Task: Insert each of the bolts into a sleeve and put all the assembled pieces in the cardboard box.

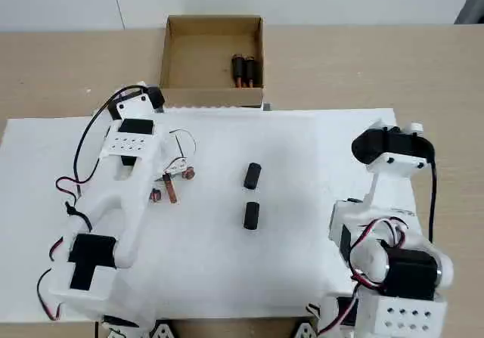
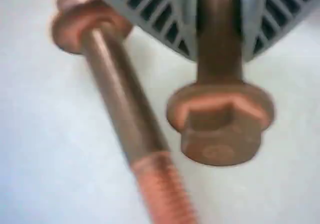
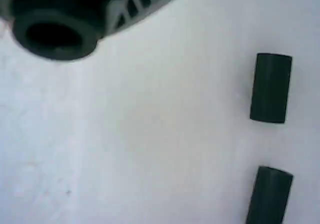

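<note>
1. Judging by its coppery metal look, we take the held bolt (image 2: 220, 120) to be stiff, dense for its size and smooth, so it could swivel or slip in a light pinch. The plain shank just under the flanged head seems the best place to hold it, which leaves the far end free for a sleeve.
2. That is where it is taken: the left gripper (image 2: 218, 18) is clenched on the shank between its ribbed pads. The head points toward the wrist camera, just above the white sheet (image 1: 287, 277).
3. A second bolt (image 2: 125, 114) lies flat on the sheet just beside it. We cannot tell whether the two touch.
4. A black sleeve (image 1: 252, 175) and a second sleeve (image 1: 251, 215) lie near the sheet's middle, well apart from the bolts. We judge them light, rigid and prone to roll.
5. The right gripper (image 3: 70, 13) appears to grasp a third sleeve (image 3: 47, 33), its open bore facing the wrist camera.
6. The cardboard box (image 1: 197, 58) beyond the sheet holds two assembled pieces (image 1: 243, 69).
7. The left arm stretches forward, low over the sheet's left side, and the right arm sits folded at the sheet's right edge.
</note>
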### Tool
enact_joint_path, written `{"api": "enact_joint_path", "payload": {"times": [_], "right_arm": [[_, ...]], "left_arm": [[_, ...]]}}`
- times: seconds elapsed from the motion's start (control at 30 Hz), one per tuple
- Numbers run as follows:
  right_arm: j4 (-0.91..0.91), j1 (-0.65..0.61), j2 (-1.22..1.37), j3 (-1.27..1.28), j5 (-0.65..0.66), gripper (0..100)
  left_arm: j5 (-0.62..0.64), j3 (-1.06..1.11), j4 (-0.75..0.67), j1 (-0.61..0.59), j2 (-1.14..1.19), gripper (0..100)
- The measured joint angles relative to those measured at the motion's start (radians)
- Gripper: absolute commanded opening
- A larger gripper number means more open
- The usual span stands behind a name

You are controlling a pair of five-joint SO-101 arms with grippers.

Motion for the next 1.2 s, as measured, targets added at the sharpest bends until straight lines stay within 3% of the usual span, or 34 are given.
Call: {"api": "enact_joint_path", "payload": {"times": [0.27, 0.5, 0.93, 1.2], "right_arm": [[0.0, 0.0, 0.0, 0.0, 0.0, 0.5], [0.0, 0.0, 0.0, 0.0, 0.0, 0.5], [0.0, 0.0, 0.0, 0.0, 0.0, 0.5], [0.0, 0.0, 0.0, 0.0, 0.0, 0.5]], "left_arm": [[-0.011, -0.002, 0.0, 0.002, 0.034, 1], [-0.023, -0.008, 0.0, -0.002, 0.048, 14], [-0.025, -0.014, -0.009, -0.006, 0.048, 14], [-0.058, -0.014, -0.037, -0.068, 0.048, 14]]}}
